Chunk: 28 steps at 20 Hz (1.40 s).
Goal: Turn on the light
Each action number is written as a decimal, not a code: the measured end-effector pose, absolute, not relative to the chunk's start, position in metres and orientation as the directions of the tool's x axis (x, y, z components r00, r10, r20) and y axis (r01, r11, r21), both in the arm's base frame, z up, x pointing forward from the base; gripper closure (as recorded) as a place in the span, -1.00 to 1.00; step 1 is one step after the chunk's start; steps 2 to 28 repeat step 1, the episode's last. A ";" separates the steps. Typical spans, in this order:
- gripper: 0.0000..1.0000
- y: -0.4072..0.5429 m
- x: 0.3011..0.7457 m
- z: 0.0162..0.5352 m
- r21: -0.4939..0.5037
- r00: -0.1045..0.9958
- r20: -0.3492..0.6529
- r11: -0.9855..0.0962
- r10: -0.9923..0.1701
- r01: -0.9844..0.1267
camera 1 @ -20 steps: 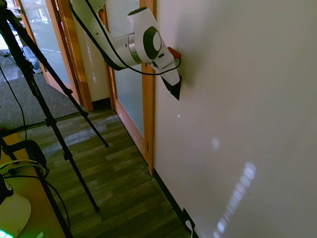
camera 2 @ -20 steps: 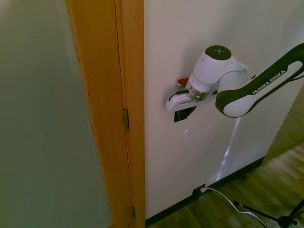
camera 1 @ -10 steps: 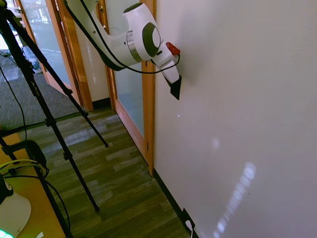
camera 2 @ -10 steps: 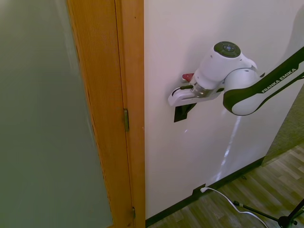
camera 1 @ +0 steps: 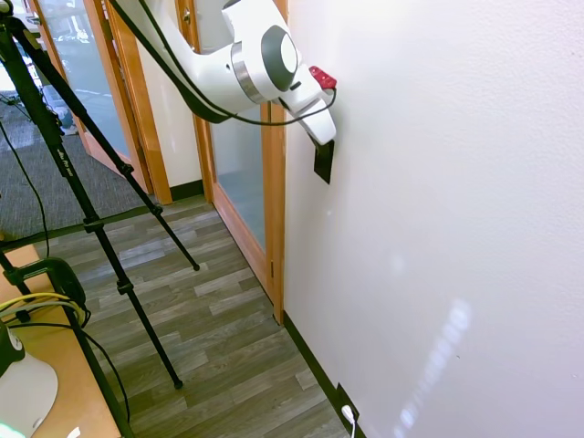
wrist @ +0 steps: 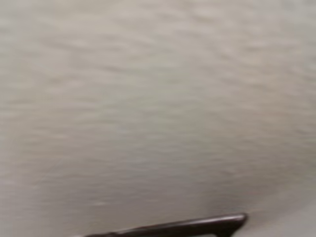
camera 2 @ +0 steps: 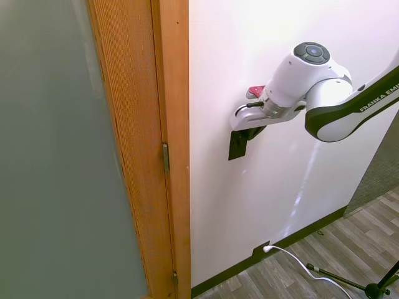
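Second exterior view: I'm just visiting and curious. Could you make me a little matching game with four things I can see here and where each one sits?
Things:
1. small black upright switch plate
2. white plug with its cord
3. orange wooden door frame
4. small red part on the white arm

Places:
A. low on the wall by the floor
B. left of the white wall
C. on the wall just under the arm's end
D. on top of the arm's end, next to the wall

Pairs: 1-C, 2-A, 3-B, 4-D

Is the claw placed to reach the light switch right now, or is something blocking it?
Probably yes. The claw is against the wall, right at the top of the black switch plate, with nothing between them. The fingers are hidden, so actual contact can't be confirmed.
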<state>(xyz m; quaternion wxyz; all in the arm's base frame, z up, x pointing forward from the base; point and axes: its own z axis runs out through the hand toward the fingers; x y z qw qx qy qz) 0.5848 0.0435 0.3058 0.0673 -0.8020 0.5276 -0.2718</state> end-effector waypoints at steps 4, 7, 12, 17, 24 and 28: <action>-1.00 0.036 0.578 0.305 -0.403 0.296 0.362 -0.434 -0.884 -0.806; -1.00 0.036 0.578 0.305 -0.403 0.296 0.362 -0.434 -0.884 -0.806; -1.00 0.036 0.578 0.305 -0.403 0.296 0.362 -0.434 -0.884 -0.806; -1.00 0.036 0.578 0.305 -0.403 0.296 0.362 -0.434 -0.884 -0.806; -1.00 0.036 0.578 0.305 -0.403 0.296 0.362 -0.434 -0.884 -0.806; -1.00 0.036 0.578 0.305 -0.403 0.296 0.362 -0.434 -0.884 -0.806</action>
